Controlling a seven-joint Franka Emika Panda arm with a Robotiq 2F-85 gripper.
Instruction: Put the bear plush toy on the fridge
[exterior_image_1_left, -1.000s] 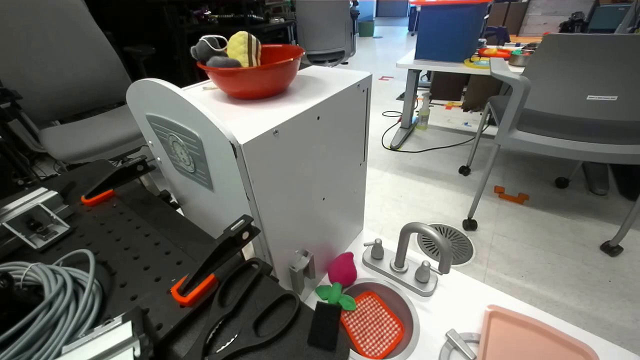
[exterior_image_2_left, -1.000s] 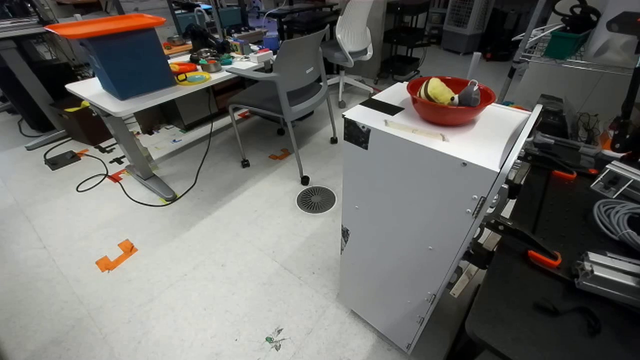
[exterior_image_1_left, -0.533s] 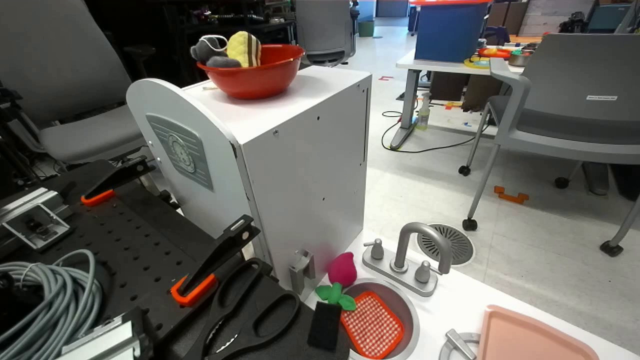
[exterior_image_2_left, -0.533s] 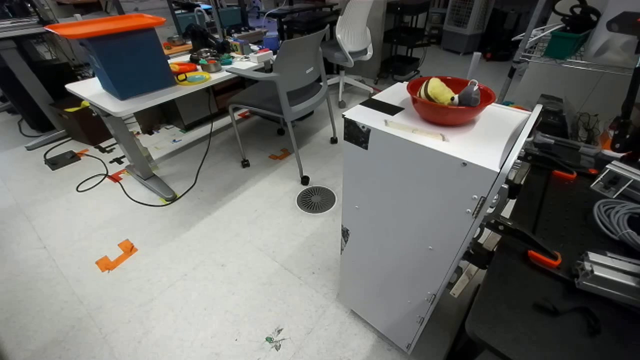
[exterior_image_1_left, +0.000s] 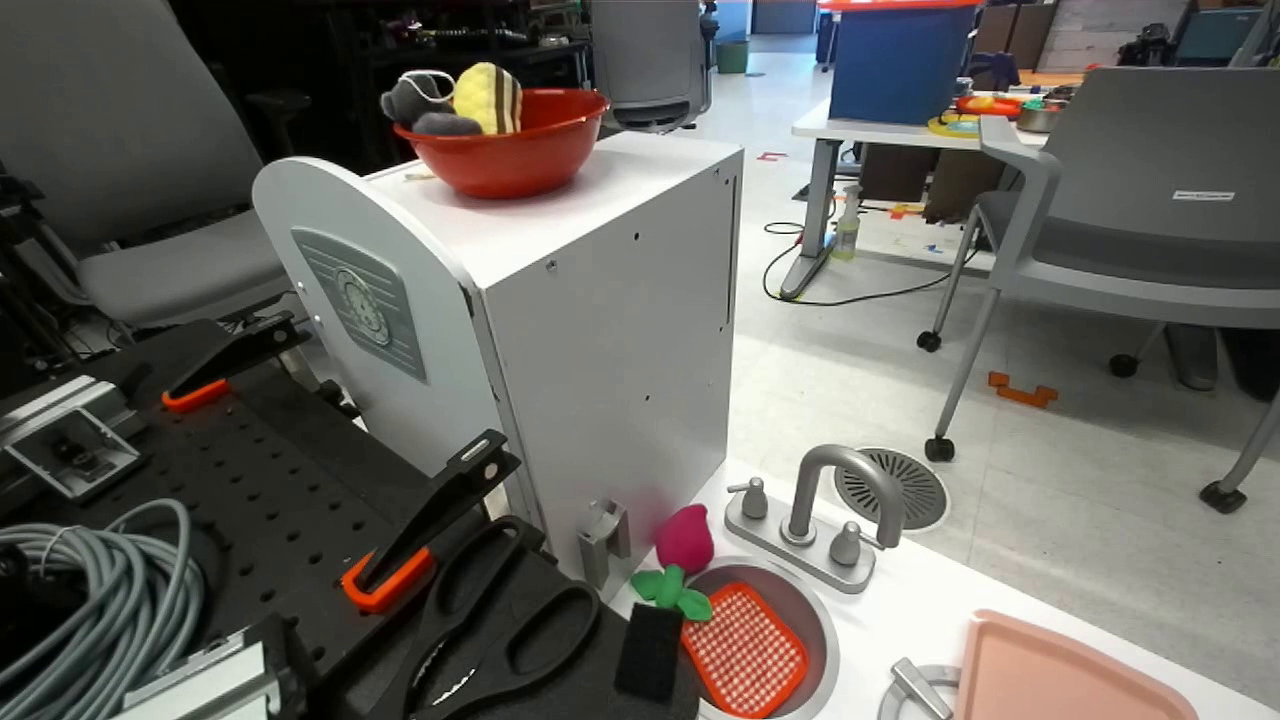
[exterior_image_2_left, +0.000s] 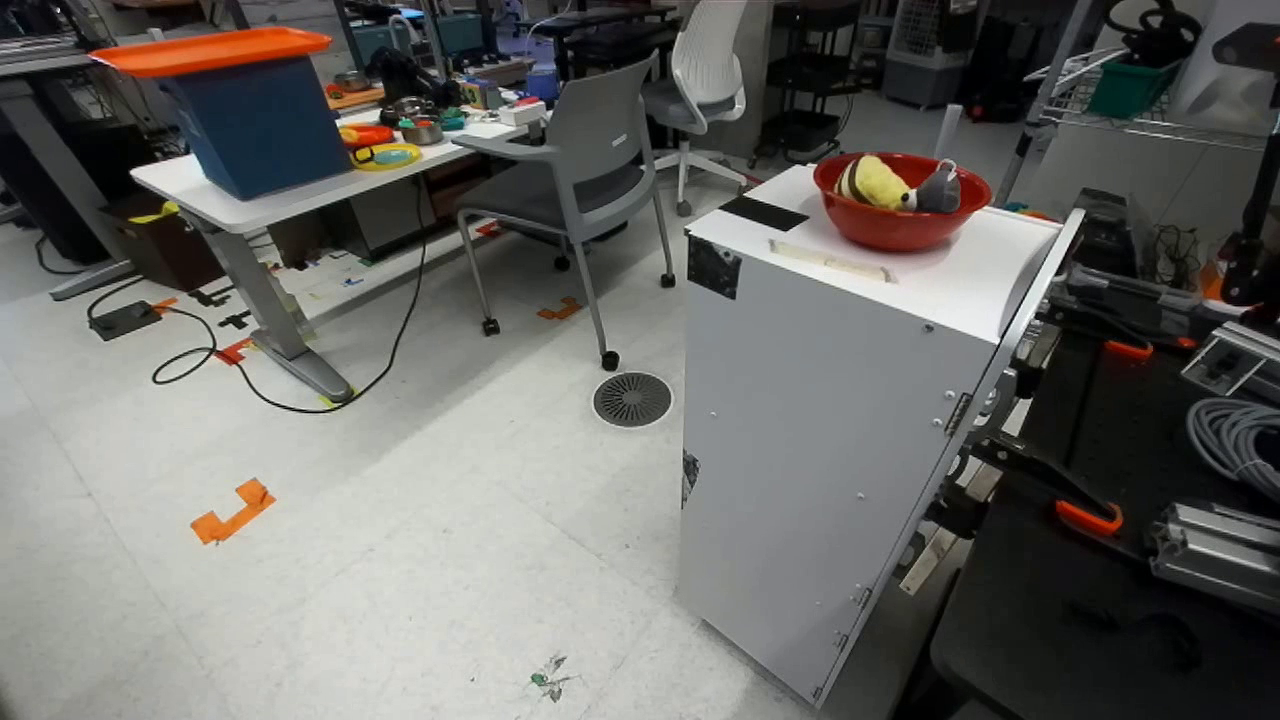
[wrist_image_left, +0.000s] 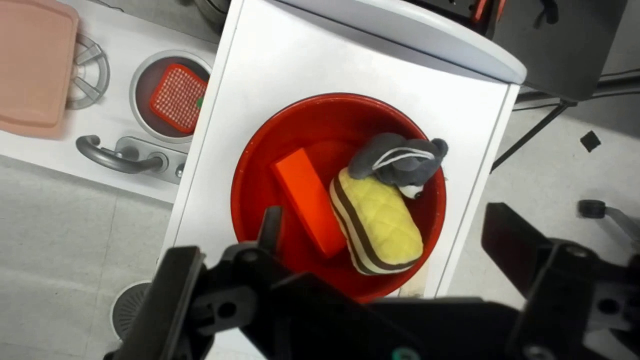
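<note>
The fridge (exterior_image_1_left: 605, 330) is supporting the red bowl (exterior_image_1_left: 520, 162); the gripper (wrist_image_left: 345, 240), fingers standing wide apart and empty, should be centring over the bear plush toy (wrist_image_left: 410, 169), lying in that bowl at its rim, and avoiding the rim. Fridge is appearing flat-topped; bowl, smooth, rounded; toy, soft, lumpy.

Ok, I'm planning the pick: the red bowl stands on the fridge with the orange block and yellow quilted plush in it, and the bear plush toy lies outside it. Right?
Not quite: the wrist view shows the bear plush toy in the red bowl, not outside. The rest holds: the bowl on the fridge, orange block and yellow quilted plush in it.
</note>
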